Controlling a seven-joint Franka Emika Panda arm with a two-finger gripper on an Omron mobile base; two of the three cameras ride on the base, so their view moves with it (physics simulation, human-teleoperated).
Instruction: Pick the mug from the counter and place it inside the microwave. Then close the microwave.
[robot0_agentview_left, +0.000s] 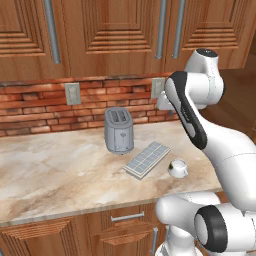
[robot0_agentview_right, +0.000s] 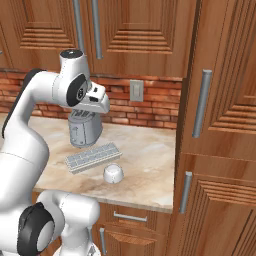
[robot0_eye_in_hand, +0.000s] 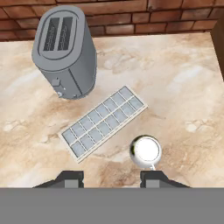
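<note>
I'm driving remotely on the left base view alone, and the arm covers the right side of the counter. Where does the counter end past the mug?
Observer: In the right base view the counter stops against a tall wooden cabinet, just beyond the mug.
Operator: Is the gripper open?
Observer: In the hand view the gripper is open, high above the counter.
Operator: Which way does the mug's handle point?
Observer: In the hand view it points toward the fingertips, away from the brick wall.
</note>
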